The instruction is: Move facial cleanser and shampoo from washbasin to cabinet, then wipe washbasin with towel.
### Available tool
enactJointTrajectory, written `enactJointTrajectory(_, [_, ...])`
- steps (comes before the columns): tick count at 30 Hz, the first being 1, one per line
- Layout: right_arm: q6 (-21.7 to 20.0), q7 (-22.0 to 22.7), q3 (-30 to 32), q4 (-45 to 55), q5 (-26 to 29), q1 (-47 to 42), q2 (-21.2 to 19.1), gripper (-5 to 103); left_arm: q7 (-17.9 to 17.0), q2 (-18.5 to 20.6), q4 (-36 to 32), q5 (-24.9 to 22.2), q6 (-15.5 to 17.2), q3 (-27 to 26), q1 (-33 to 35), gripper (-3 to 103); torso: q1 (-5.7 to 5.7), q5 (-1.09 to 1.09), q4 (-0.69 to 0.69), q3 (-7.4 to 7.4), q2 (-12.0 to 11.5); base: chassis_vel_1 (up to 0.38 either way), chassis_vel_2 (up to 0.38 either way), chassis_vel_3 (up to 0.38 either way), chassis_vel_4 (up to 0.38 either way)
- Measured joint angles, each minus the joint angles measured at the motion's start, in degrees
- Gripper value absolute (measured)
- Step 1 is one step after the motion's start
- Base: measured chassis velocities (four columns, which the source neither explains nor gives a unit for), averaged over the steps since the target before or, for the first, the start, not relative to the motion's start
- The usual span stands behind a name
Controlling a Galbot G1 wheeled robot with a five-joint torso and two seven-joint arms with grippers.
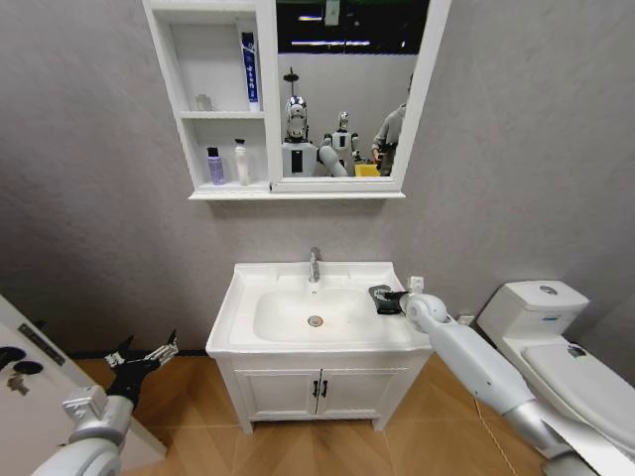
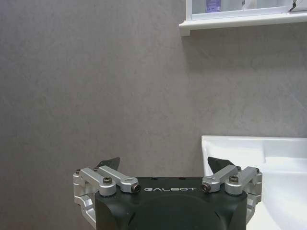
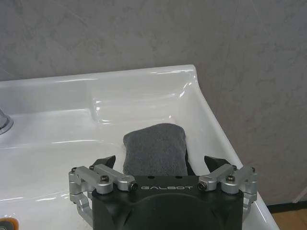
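Washbasin (image 1: 243,297): centre, on a low cupboard (image 1: 319,390), against the wall.
Tap (image 1: 315,264): at the basin's back rim, behind the drain (image 1: 316,320).
Towel (image 1: 385,298): on the basin's right ledge, beside the bowl.
Right gripper (image 1: 397,297): over the towel, fingers either side of it.
Cabinet (image 1: 210,94): on the wall above the basin, left of the mirror (image 1: 347,89).
Two bottles (image 1: 227,165): side by side in the cabinet's lower compartment.
Tube (image 1: 249,69): upright in the middle compartment.
Toilet (image 1: 561,342): right of the basin.
Left gripper (image 1: 145,356): raised, left of the basin.
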Motion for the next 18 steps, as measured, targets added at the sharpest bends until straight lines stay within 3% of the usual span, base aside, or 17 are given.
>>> enactJointTrajectory(5, [-0.30, -0.49, -0.49, -1.97, 0.96, 0.82, 0.33, 103, 0.00, 0.00, 0.00, 0.00, 0.00, 0.00, 0.00, 100, 0.00, -0.01, 0.01, 0.00, 0.00, 0.000, 0.000, 0.000, 0.000])
enactJointTrajectory(8, [-0.68, -0.65, -0.81, -2.73, 1.43, 1.14, 0.40, 95, 0.00, 0.00, 0.00, 0.00, 0.00, 0.00, 0.00, 100, 0.00, -0.01, 0.01, 0.00, 0.00, 0.000, 0.000, 0.000, 0.000])
enactJointTrajectory(13, [-0.19, -1.39, -1.51, -3.83, -0.67, 1.15, 0.52, 74, 0.00, 0.00, 0.00, 0.00, 0.00, 0.00, 0.00, 100, 0.00, -0.01, 0.01, 0.00, 0.01, 0.000, 0.000, 0.000, 0.000])
enactJointTrajectory(14, [-0.19, -1.39, -1.51, -3.83, -0.67, 1.15, 0.52, 74, 0.00, 0.00, 0.00, 0.00, 0.00, 0.00, 0.00, 100, 0.00, -0.01, 0.01, 0.00, 0.01, 0.000, 0.000, 0.000, 0.000])
enactJointTrajectory(18, [0.14, -1.84, -1.67, -4.25, -1.02, 0.91, 0.44, 52, 0.00, 0.00, 0.00, 0.00, 0.00, 0.00, 0.00, 100, 0.00, -0.01, 0.01, 0.00, 0.00, 0.000, 0.000, 0.000, 0.000])
